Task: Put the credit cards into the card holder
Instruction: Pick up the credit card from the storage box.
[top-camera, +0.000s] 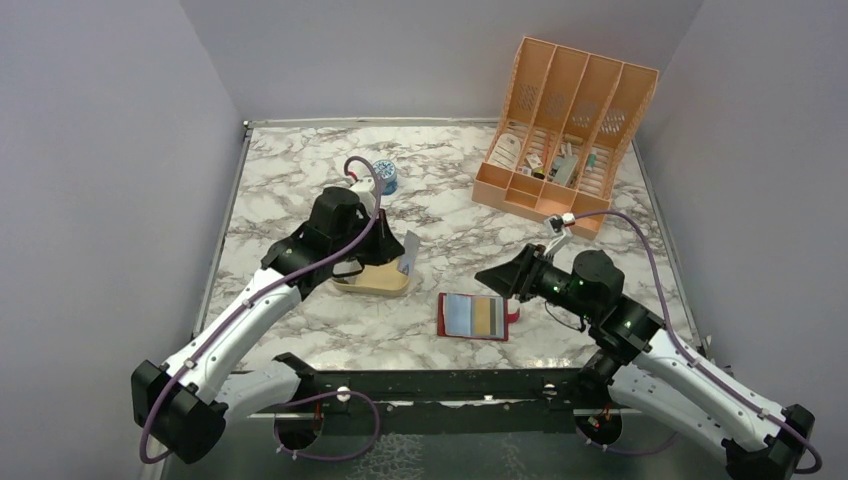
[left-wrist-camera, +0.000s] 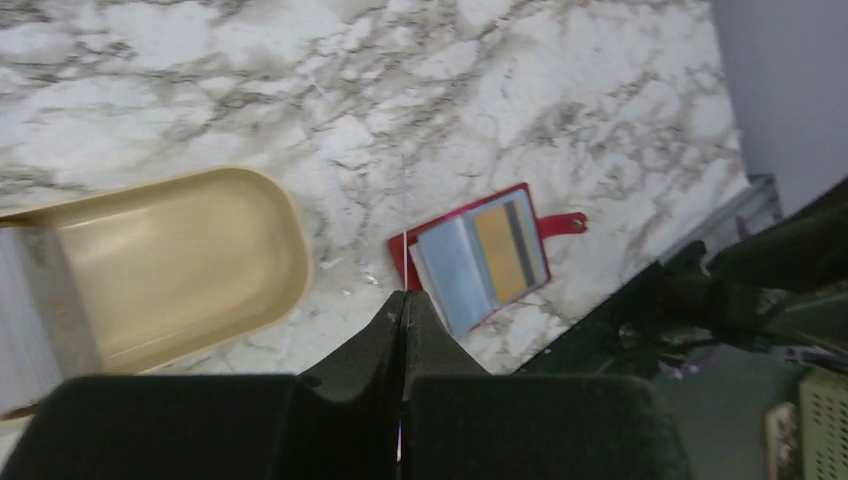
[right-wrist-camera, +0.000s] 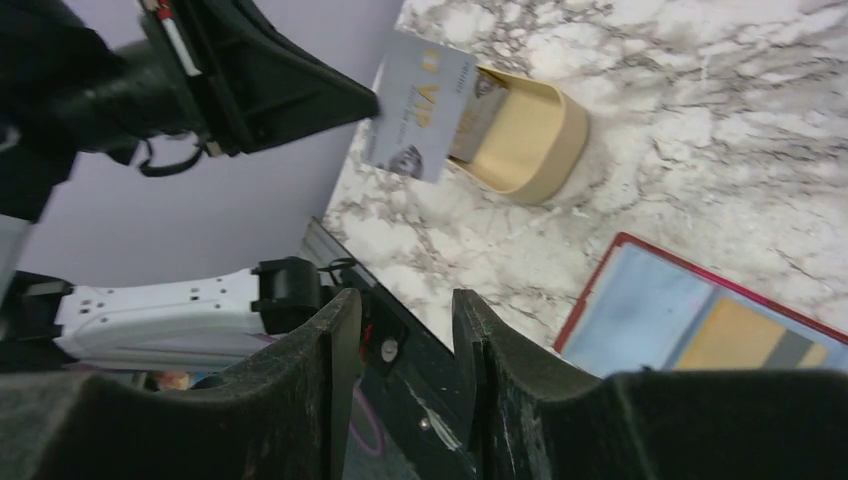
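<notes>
1. The left claw was pressed together, pinching one credit card by an edge.
2. That card was pale grey with gold "VIP" lettering. It was held tilted in the air, well above the right end of a shallow tan tray.
3. From the left wrist camera the card showed only as a thin line running out from the fingertips, over the marble between the tray and the card holder.
4. The card's lower edge hung well clear of the tray.
5. A greyish stack of cards leaned inside the tray at the end away from the holder.
6. The card holder lay opened flat on the surface, near the front edge and just right of the tray, apart from it.
7. Its red cover faced down, with pale blue pockets on its left half. A yellow-tan card with a dark stripe sat in its right half, and a small red snap tab stuck out from the right edge.
8. The right claw was spread with nothing between its fingers. It hung just beside the holder's upper right corner and pointed left, toward the other arm.
9. A peach slotted organizer stood at the far right of the surface with small items in its front compartments, well apart from both claws.
10. A small blue-patterned object sat behind the left arm, too small to identify.
</notes>
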